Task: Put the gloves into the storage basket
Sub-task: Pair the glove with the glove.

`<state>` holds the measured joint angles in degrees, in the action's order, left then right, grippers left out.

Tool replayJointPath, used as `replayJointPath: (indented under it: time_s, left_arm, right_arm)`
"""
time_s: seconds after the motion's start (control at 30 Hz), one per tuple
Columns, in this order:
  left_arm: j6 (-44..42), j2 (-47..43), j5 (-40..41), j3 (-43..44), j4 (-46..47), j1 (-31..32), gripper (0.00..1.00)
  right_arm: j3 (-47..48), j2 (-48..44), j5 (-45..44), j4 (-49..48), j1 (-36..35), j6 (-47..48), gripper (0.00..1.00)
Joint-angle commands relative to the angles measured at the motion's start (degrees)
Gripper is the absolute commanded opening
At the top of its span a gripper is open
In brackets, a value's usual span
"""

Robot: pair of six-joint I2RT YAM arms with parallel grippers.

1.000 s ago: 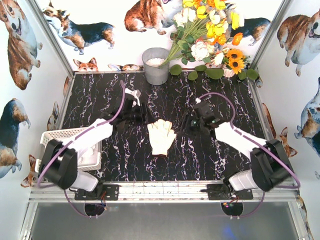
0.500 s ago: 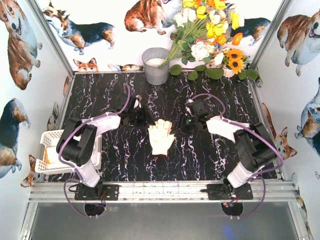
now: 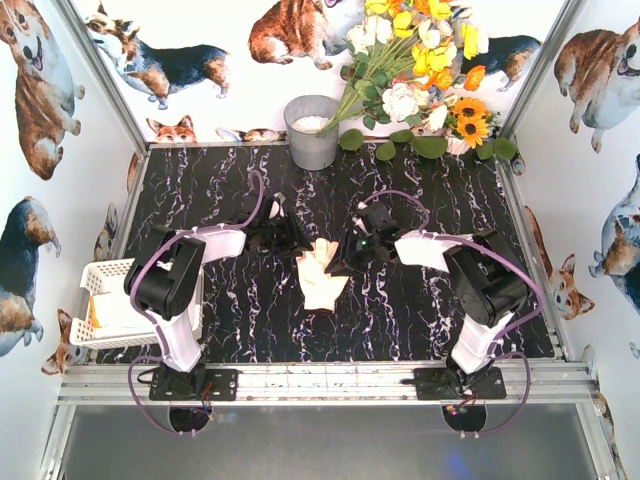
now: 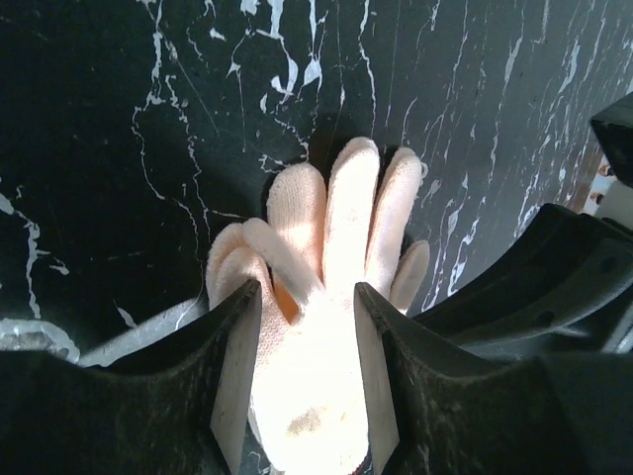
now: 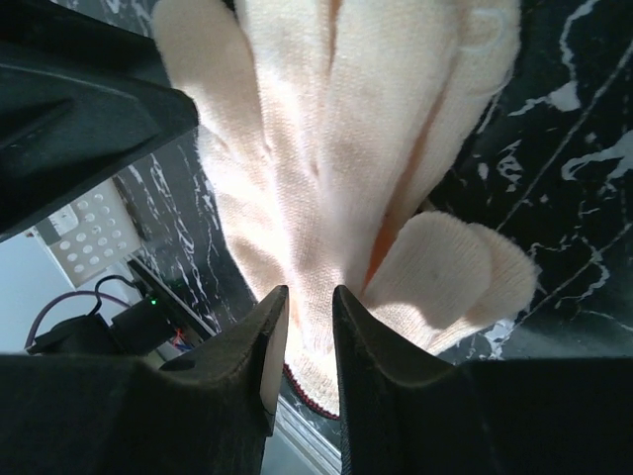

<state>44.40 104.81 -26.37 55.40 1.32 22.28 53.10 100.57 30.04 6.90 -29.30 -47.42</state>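
the basket (image 3: 103,273) sits at the table's left edge, with something white and an orange bit inside. the bucket (image 3: 312,140) at the back holds a white lump. the gloves (image 3: 322,278) lie stacked mid-table (image 3: 220,190), outside the basket. the left gripper (image 4: 307,297) straddles them, jaws apart, cloth filling the gap; i cannot tell if it presses. the right gripper (image 5: 310,297) is still closing over glove cloth, down to a narrow gap. flowers (image 3: 415,60) lean from the back corner; corgi-print walls (image 3: 40,80) surround the black marbled top.
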Motion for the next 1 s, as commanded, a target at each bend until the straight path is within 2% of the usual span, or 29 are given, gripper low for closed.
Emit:
replayJointPath:
  time_s: [0.0,0.37,0.77,0.97]
  left_arm:
    - [0.95,1.6,-1.44,1.32,4.74,-0.65,0.37]
    - [2.18,6.02,-1.66,2.38,11.38,-1.26,0.32]
    - [3.04,7.68,-3.5,3.56,14.07,-1.16,0.14]
    - [3.15,8.2,-5.28,3.64,16.78,-1.01,0.2]
  right_arm:
    - [1.5,1.18,0.4,-3.28,-0.06,-0.34,0.27]
    - [0.75,3.38,-0.98,-2.0,-0.06,0.79,0.25]
    - [0.68,3.76,-1.38,-0.99,-0.06,1.47,0.25]
    - [0.69,3.9,-1.48,-1.03,-0.06,1.37,0.24]
